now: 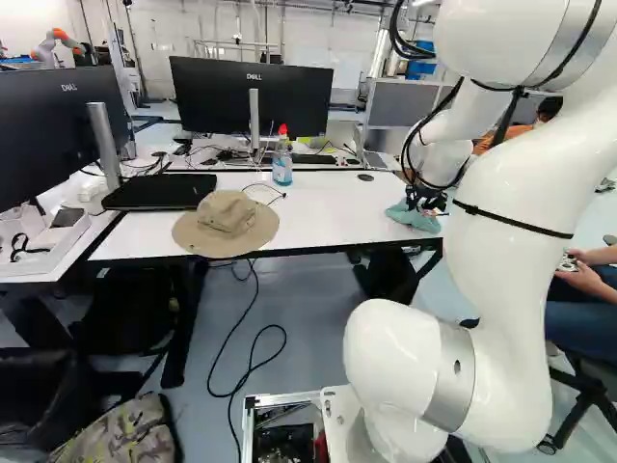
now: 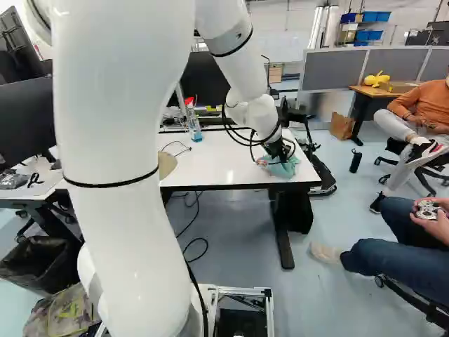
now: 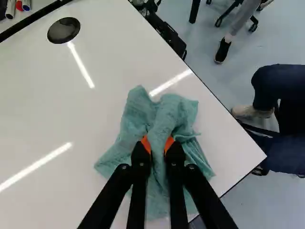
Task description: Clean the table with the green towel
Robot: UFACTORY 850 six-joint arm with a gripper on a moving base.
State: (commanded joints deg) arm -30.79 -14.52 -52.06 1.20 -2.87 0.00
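You have the gripper (image 3: 158,144) closed to a fold's thickness on the green towel (image 3: 138,114) near a corner of the table (image 3: 57,100), the pinched ridge running lengthwise between the fingers, loose cloth ahead.

Room: bright, light spread evenly
Table (image 3: 43,105): glossy white, three thin streaks of glare (image 3: 81,65) on its top in the wrist view
Wall (image 1: 164,31) beyond the table: pale, brightly lit
Floor (image 2: 242,225) under the table: dimmer, in soft shadow
Arm (image 1: 535,251) before the table: shiny, softly shaded along its curves
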